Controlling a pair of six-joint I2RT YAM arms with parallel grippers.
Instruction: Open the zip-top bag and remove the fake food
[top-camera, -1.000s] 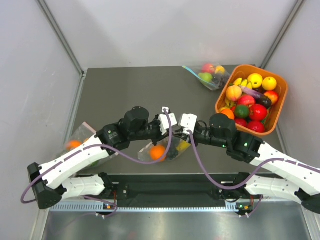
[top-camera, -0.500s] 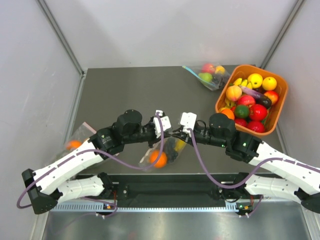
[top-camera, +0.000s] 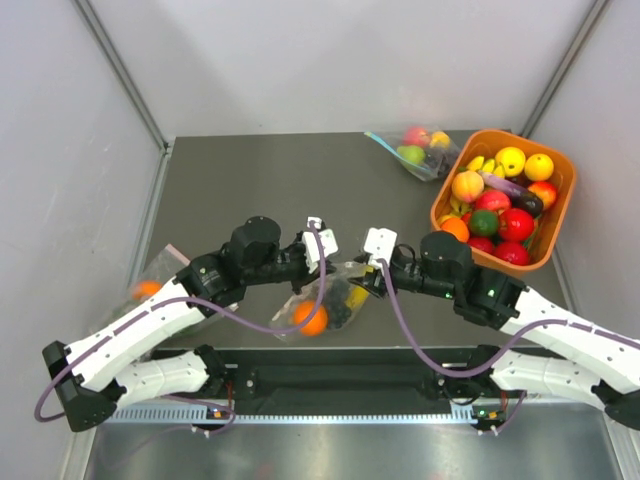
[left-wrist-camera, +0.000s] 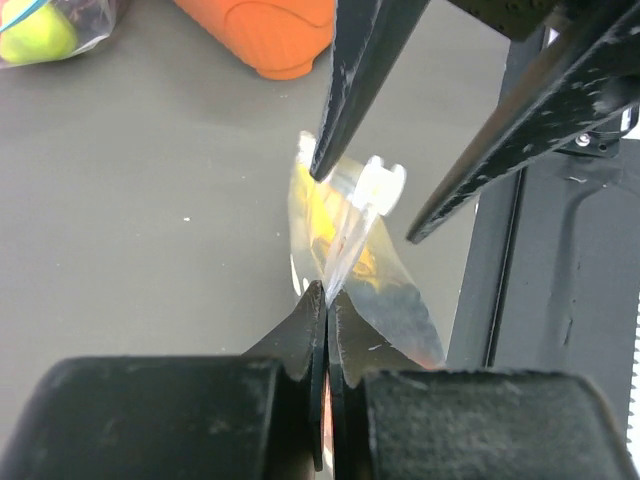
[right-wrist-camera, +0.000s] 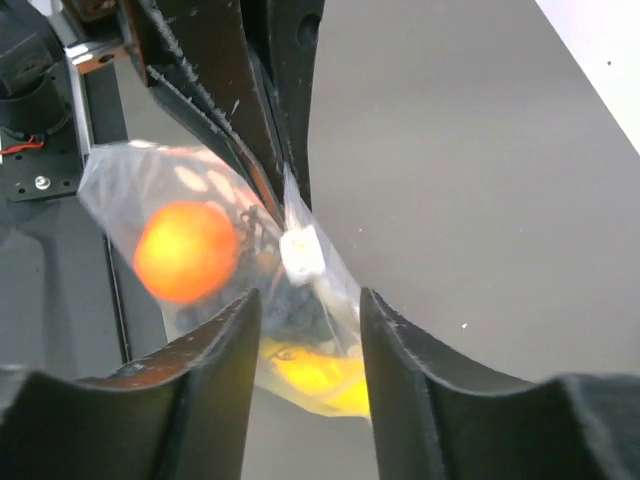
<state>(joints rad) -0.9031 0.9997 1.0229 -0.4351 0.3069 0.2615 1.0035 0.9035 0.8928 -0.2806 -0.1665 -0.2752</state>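
Left end effector (left-wrist-camera: 322, 292) pinches the bag (left-wrist-camera: 395, 300) steady so the open right end effector (right-wrist-camera: 308, 300) can grab the zip (right-wrist-camera: 302, 252).

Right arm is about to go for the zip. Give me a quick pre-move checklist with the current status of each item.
1. Hold by left gripper on the zip-top bag edge: ok, shut on it.
2. Open right gripper lined up, fingers either side of the white zip tab: ok.
3. Tab clamped by right gripper: not ok, not yet closed.
4. The orange ball and banana inside the bag: ok.
5. Zip sealed or parted: cannot tell.
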